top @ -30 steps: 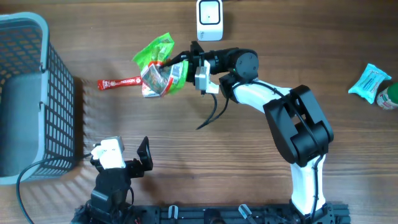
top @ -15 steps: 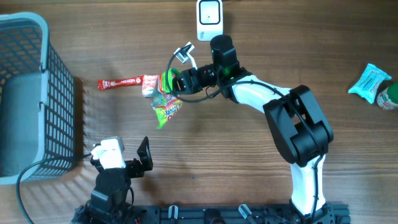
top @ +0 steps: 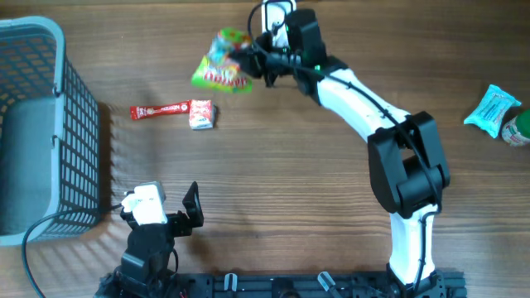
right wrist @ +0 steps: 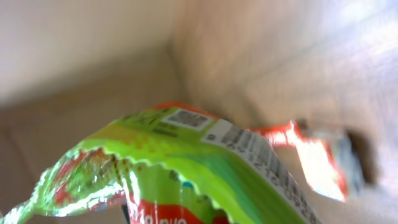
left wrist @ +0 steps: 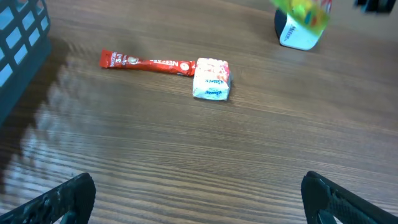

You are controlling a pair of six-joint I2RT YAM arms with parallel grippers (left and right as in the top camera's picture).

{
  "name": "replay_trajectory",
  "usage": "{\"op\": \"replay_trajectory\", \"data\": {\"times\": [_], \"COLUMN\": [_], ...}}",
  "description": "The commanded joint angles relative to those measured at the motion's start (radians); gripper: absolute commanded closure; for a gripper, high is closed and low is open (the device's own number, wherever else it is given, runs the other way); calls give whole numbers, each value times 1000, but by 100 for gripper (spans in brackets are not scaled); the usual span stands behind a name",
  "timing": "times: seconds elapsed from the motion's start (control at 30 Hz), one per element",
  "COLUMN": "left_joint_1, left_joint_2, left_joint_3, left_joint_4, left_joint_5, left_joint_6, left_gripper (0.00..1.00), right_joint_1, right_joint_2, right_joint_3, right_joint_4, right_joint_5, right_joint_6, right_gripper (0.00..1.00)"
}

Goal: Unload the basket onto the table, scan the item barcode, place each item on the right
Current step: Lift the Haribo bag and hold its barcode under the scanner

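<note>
Your right hand (top: 253, 60) pinches the bag (top: 222, 64) in the air, short of the scanner (left wrist: 297, 36), probably to turn its barcode (right wrist: 261, 163) toward the reader. Your left hand (left wrist: 199, 208) hangs spread wide, low over the worktop (top: 290, 182), idle.

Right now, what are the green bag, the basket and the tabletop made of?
Green bag: thin glossy plastic film, by its shine, crinkles and zigzag edge. Basket: probably moulded plastic, blue-grey, matt, with an open grid wall. Table: brown wood grain, matt; solid wood or laminate, I cannot tell.
</note>
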Motion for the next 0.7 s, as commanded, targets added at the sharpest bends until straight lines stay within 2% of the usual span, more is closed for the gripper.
{"op": "replay_trajectory", "data": {"times": [0.0,0.13,0.2,0.37,0.67], "left_joint_1": [-3,-3,-3,-3,-3], "left_joint_2": [-5,-5,-5,-5,-5], "left_joint_3": [-5,-5,-5,-5,-5], "left_joint_4": [2,3,2,3,2], "left_joint_5": [-13,-13,-13,-13,-13], "left_joint_6": [-2,-2,-2,-2,-2], "left_gripper": [0,0,0,0,0], "right_joint_1": [2,-2,-9,-54,-106], "right_joint_2": [-7,23,54,215,358], "right_joint_3": [103,103,105,144,313], "right_joint_4": [-2,53,120,350,363], "right_joint_5": [262,386,392,339,317], "right_joint_6": [11,104,111,261,352], "right_gripper": [96,95,95,95,95]}}
